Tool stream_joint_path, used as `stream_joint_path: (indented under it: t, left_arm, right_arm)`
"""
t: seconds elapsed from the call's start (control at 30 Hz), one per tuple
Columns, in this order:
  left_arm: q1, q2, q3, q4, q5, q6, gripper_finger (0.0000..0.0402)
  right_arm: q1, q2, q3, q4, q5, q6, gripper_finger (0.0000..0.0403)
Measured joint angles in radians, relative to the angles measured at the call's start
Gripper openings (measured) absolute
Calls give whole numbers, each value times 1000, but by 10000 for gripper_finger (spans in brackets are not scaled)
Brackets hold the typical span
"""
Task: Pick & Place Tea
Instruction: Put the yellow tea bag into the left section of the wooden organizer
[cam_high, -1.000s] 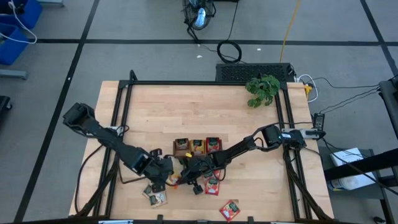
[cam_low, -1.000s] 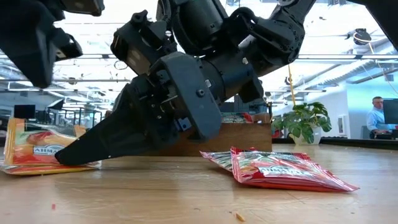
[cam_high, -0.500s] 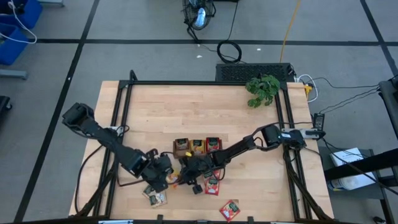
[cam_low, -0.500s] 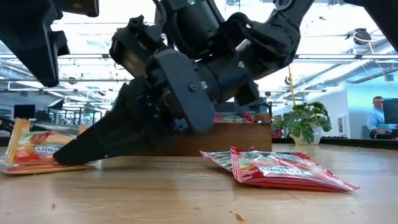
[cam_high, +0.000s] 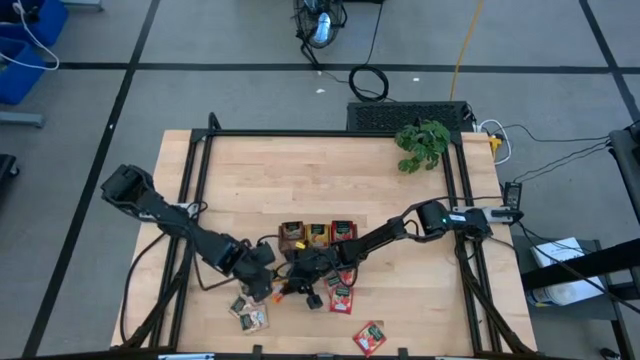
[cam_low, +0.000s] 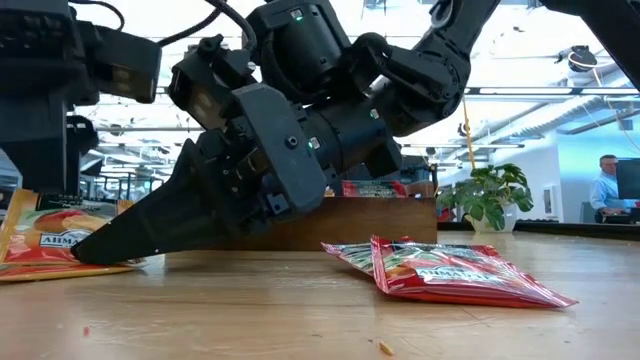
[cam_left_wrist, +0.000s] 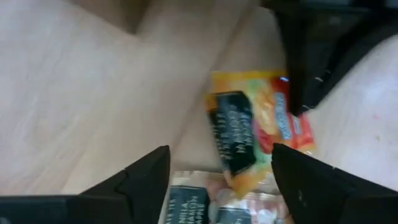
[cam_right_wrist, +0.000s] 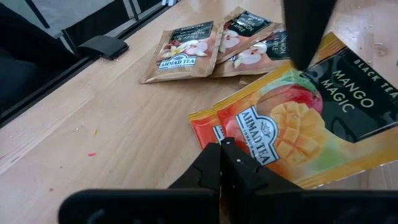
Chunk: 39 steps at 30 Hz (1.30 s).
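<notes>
An orange tea sachet lies flat on the wooden table, near the front edge between both grippers. My right gripper reaches in from the right, slanting down, shut, with its tips at the sachet's corner. My left gripper hovers open just over the same sachet, touching nothing. Three brown sachets lie overlapping in front and to the left of it. The brown tray behind holds other sachets. My right gripper's shut fingertips rest on the orange sachet's corner. They come slanting down from the table's right. The low view shows the tip down at the sachet's edge. The sachet lies flat on the table.
More sachets lie on the table at the front: a red one, one right of the grippers and another by the front edge. A green plant stands at the far right. A dark frame borders the tabletop.
My left gripper has opened and drawn slightly toward the table's left, above the orange sachet. My right gripper has kept its tips low at the sachet, and its body has leaned farther left. The sachet's raised left edge has stayed about as high.
</notes>
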Motion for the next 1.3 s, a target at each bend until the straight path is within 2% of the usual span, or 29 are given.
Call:
stream_joint_path:
  t: [0.13,0.27,0.37,0.57,0.77,0.93,1.03,1.2,1.3]
  left_arm:
    - [22,-1,-12,32,34,29,299]
    - [25,-1,-20,101,69,55,279]
    - [28,-1,-21,103,62,58,230]
    - [20,10,-21,134,73,63,107]
    - [14,10,-21,152,70,119,11]
    - [4,10,-5,130,69,171,6]
    - [-1,9,48,61,68,187,5]
    - [-38,8,201,-182,-17,224,4]
    - [-64,8,279,-273,-69,244,3]
  right_arm:
    - [0,0,0,-4,-2,-1,3]
    - [0,0,0,-4,-2,-2,4]
    - [0,0,0,-4,-2,-2,4]
    - [0,0,0,-1,-2,-2,4]
    - [0,0,0,2,-1,-17,4]
    - [6,-21,0,2,78,-90,8]
    - [21,-68,-3,-62,139,-123,27]
    - [60,-161,-5,-236,252,-141,89]
    - [83,-207,-6,-299,322,-137,132]
